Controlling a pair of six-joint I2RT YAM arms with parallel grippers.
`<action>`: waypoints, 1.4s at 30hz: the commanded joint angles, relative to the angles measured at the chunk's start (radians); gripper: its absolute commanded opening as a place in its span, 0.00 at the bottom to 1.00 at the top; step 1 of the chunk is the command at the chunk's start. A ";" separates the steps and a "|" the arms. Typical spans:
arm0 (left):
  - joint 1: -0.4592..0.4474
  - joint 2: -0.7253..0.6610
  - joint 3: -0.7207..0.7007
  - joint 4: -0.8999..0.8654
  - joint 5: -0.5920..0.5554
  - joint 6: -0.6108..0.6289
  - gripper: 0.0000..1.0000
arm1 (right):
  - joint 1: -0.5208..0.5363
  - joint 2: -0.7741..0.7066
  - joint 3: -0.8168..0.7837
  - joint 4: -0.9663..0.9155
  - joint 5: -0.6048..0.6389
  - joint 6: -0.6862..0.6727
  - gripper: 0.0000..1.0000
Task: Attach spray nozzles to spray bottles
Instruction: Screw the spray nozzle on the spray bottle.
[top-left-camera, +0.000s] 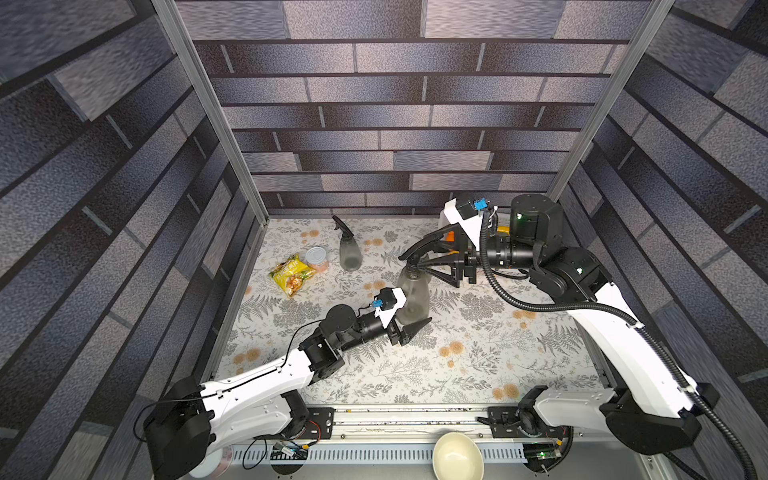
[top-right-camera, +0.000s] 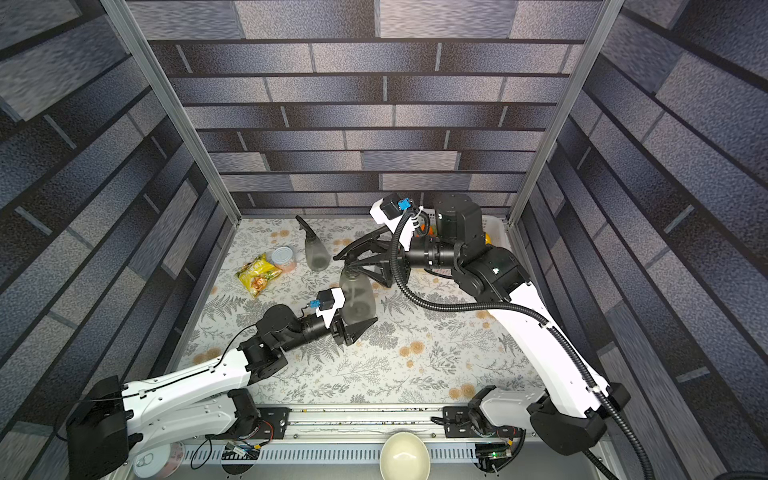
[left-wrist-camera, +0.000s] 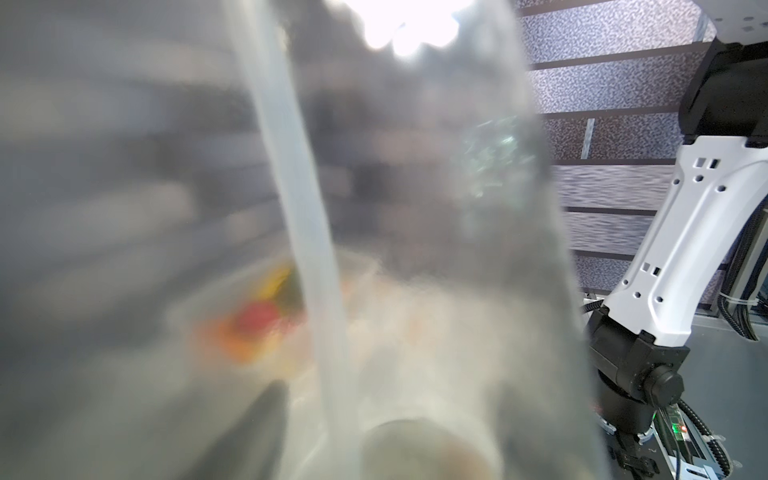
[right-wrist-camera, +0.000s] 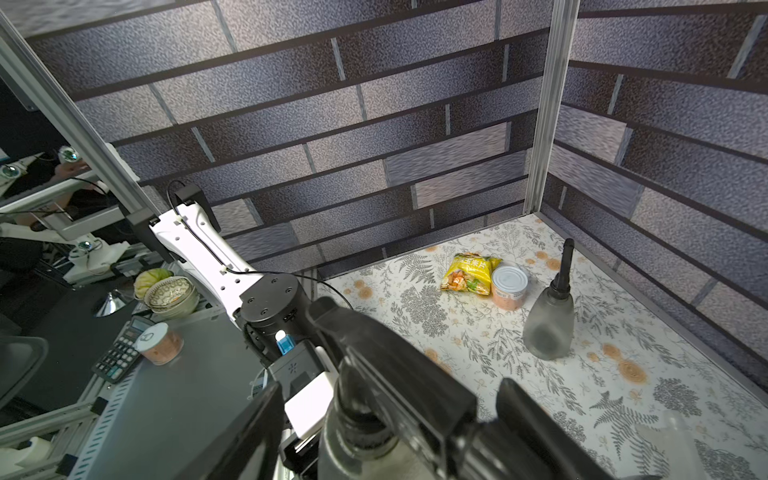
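Pinched tight between the left fingers (top-left-camera: 417, 328): smoky spray bottle (top-left-camera: 413, 291), upright, gripped low on its belly. Looks light, thin-walled, slick, likely to dent. Straddling the black nozzle (right-wrist-camera: 386, 365) on its neck: right fingers (right-wrist-camera: 528, 424), spread wide, apparently clear. Best taken at the stiff collar. Right wrist level, reaching in sideways; left forearm low.

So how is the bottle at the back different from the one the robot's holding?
The back bottle stands alone, untouched; the held bottle is clamped low by the left gripper. The right gripper has open fingers either side of the held bottle's nozzle; nothing is near the back bottle's. Both are smoky grey with black nozzles on top.
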 joint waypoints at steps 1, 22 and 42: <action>0.026 0.003 0.014 0.034 -0.020 -0.005 0.78 | 0.051 -0.044 -0.031 -0.044 0.010 0.015 0.76; 0.035 0.052 0.036 0.032 -0.057 0.056 0.78 | 0.240 -0.001 -0.056 -0.002 0.177 0.077 0.66; 0.028 0.012 0.028 0.050 -0.022 0.030 0.77 | 0.147 -0.160 -0.272 0.207 0.380 0.094 0.48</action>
